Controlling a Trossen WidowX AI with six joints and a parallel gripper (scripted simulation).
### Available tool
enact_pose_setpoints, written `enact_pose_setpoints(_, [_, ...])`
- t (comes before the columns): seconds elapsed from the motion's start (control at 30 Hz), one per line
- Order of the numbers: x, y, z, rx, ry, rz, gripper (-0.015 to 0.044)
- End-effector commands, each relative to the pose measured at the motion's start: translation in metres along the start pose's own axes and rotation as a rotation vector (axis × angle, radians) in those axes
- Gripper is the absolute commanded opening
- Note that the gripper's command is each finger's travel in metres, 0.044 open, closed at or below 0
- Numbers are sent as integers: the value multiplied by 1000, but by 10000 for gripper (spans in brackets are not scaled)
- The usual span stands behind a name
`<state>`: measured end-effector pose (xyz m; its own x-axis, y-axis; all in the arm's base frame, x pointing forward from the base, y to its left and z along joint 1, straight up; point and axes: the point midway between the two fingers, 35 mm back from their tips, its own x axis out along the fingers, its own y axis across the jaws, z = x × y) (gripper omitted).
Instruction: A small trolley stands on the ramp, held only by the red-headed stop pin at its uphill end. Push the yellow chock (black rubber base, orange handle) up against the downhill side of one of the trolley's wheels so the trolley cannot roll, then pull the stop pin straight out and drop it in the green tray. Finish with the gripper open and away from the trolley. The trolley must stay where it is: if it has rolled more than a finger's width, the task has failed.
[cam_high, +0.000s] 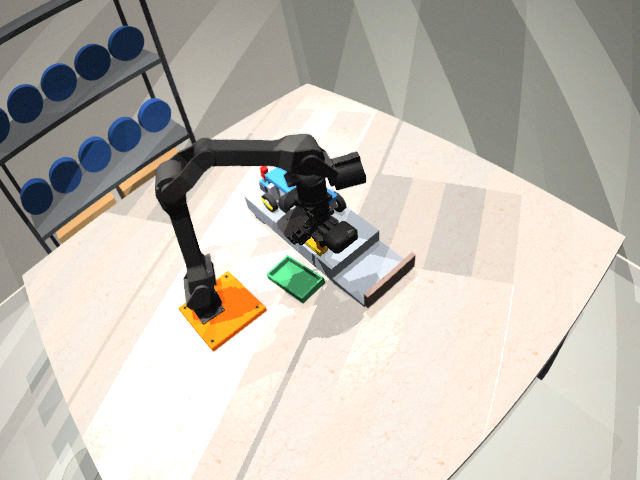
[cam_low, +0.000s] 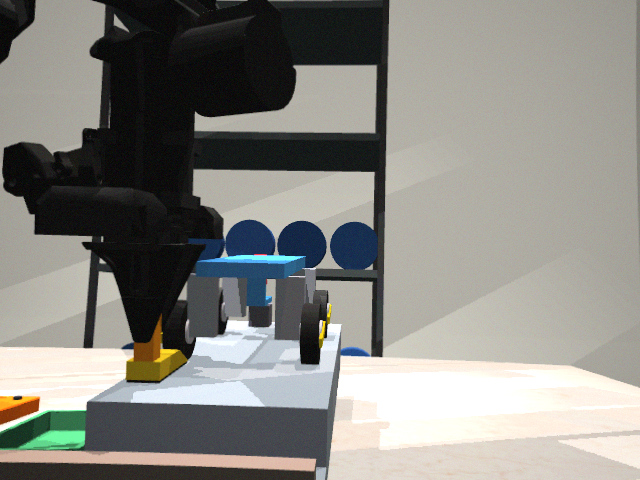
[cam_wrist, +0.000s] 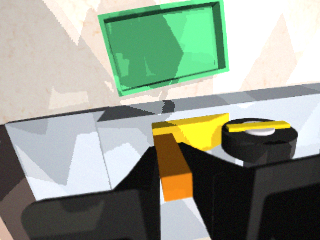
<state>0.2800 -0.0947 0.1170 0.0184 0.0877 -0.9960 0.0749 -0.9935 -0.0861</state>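
My gripper (cam_low: 145, 334) (cam_wrist: 166, 150) points down and is shut on the orange handle (cam_low: 148, 351) (cam_wrist: 176, 172) of the yellow chock (cam_high: 315, 246) (cam_low: 147, 370) (cam_wrist: 212, 131). The chock sits low at the ramp's tray-side edge, its sloped end right at the downhill side of the trolley's near wheel (cam_low: 177, 328) (cam_wrist: 260, 144); whether they touch I cannot tell. The trolley with its blue deck (cam_high: 276, 177) (cam_low: 248, 266) stands on the ramp (cam_high: 364, 226) (cam_low: 206, 428). The red-headed stop pin (cam_high: 264, 169) stands upright at its uphill end. The green tray (cam_high: 297, 280) (cam_low: 64, 438) (cam_wrist: 150, 52) shows no pin in it.
A brown end board (cam_high: 390, 279) (cam_low: 155, 466) crosses the ramp's low end. The orange base plate (cam_high: 240, 304) of the arm lies beyond the tray. The arm passes above the trolley and partly hides it in the top view. A shelf (cam_high: 98, 186) with blue discs stands behind the table.
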Motion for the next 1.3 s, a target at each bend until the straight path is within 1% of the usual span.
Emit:
enact_pose_setpoints(0.0, [-1, -6, 0, 1, 5, -5, 0])
enact_pose_setpoints(0.33, [0, 0, 0, 1, 0, 3, 0])
enact_pose_setpoints(0.57, [0, 0, 0, 1, 0, 3, 184])
enact_pose_setpoints(0.6, [0, 0, 0, 1, 0, 3, 190])
enact_pose_setpoints(0.73, [-3, 0, 0, 1, 1, 2, 190])
enact_pose_setpoints(0.9, [-22, 0, 1, 1, 5, -3, 190])
enact_pose_setpoints(1.27, [-50, 0, 2, 1, 5, -4, 190])
